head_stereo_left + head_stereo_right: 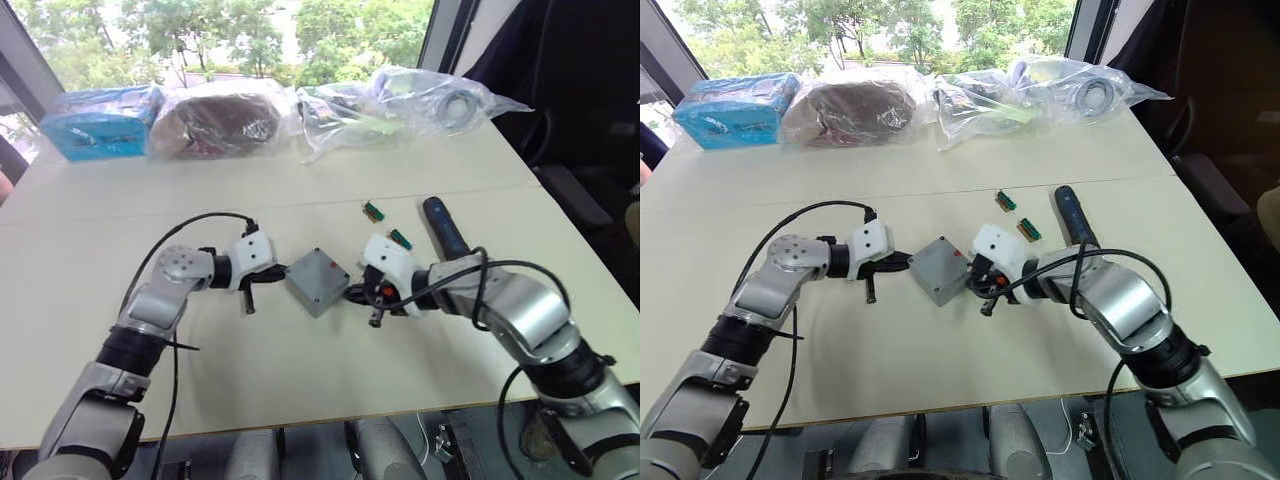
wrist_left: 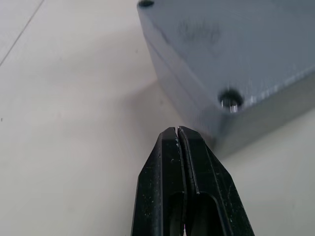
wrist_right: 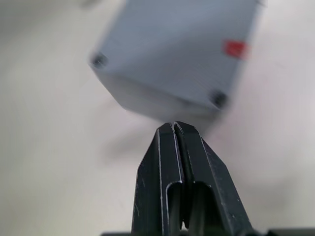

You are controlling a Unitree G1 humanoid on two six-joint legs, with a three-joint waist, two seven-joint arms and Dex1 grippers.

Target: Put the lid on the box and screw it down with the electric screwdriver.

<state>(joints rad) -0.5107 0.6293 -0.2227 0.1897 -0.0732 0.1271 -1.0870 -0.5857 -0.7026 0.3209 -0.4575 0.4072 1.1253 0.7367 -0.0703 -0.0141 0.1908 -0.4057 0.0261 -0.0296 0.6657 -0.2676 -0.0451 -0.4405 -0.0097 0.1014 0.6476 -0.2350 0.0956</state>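
The box (image 1: 318, 281), with the lid (image 2: 236, 44) on it, sits mid-table between both arms, which reach inward with elbows bent. The left gripper (image 2: 177, 132) and right gripper (image 3: 173, 126) both have fingers pressed together, tips just beside the box's opposite sides. The screwdriver (image 1: 444, 228) lies beyond the right arm.

The pale table (image 1: 250, 370) carries the box (image 1: 317, 281), the electric screwdriver (image 1: 443, 228), and 4 plastic bags (image 1: 225, 120).

A lab-like workroom: pale worktable (image 1: 300, 190), bagged parts (image 1: 400, 100) along its window-side edge.
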